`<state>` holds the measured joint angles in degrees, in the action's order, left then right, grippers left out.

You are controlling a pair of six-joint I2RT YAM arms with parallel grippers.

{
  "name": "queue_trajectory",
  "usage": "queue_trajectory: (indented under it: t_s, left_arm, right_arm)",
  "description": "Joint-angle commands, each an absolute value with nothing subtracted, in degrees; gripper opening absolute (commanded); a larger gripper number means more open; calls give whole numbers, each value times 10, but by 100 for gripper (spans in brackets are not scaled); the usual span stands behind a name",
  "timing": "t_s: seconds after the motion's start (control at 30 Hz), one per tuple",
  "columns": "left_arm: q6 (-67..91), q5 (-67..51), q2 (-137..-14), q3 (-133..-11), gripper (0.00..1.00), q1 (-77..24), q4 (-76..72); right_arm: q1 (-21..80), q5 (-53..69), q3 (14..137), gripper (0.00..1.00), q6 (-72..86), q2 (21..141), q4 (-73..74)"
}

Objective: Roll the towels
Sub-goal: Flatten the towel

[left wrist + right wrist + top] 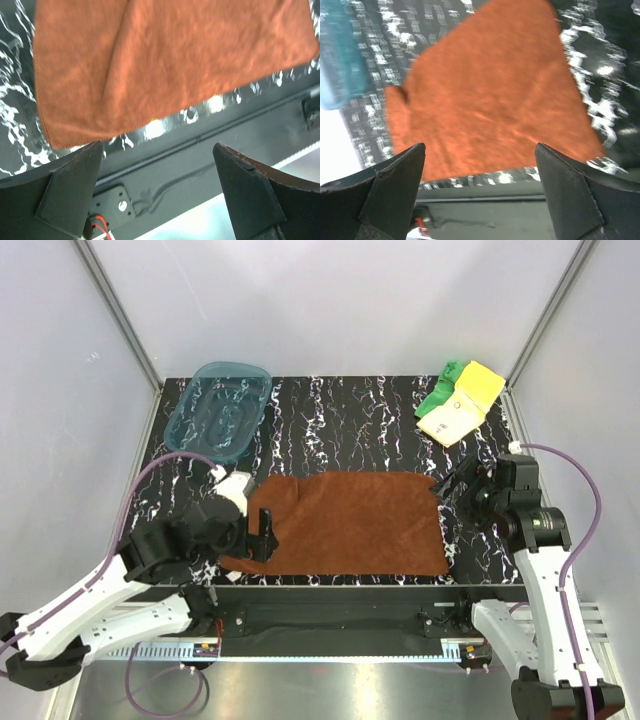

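Note:
A rust-brown towel [345, 523] lies spread flat on the black marbled table [330, 425]. My left gripper [266, 535] hovers over the towel's left edge, open and holding nothing. My right gripper [452, 483] is at the towel's far right corner, also open and empty. In the left wrist view the brown towel [165, 65] lies beyond the spread fingers [75, 185], and my left gripper [157, 165] is over the towel's left part. The right wrist view shows the brown towel [490, 100] ahead of my right gripper [480, 165]. A pale yellow towel [452, 420] and a green towel [440, 390] lie piled at the far right corner.
A translucent teal tray [218, 410] stands at the far left of the table, its edge visible in the right wrist view [340, 60]. A dark rail [340, 615] runs along the table's near edge. White enclosure walls stand on three sides.

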<state>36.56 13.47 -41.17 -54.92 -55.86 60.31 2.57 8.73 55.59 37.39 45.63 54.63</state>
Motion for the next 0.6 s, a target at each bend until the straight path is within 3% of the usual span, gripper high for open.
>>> queue_trajectory:
  t_s: [0.0,0.13,0.27,0.3,0.43,0.57]
  left_arm:
    - [353,196,-476,-577,99,-560,530]
    - [323,215,-557,-574,99,-490,443]
    - [306,131,-619,-514,84,-388,281]
    - [308,108,-640,-504,81,-358,234]
    - [316,93,-749,-499,72,-321,159]
    - [324,94,-856,-516,69,-306,110]
  right_arm:
    - [26,163,562,97,400,500,439]
    - [26,187,550,85,393,582,359]
    - [26,192,570,43,393,693,291]
    - [26,197,576,25,395,744,277]
    - [26,226,574,0,411,859,186]
    - [25,236,598,0,405,964,127]
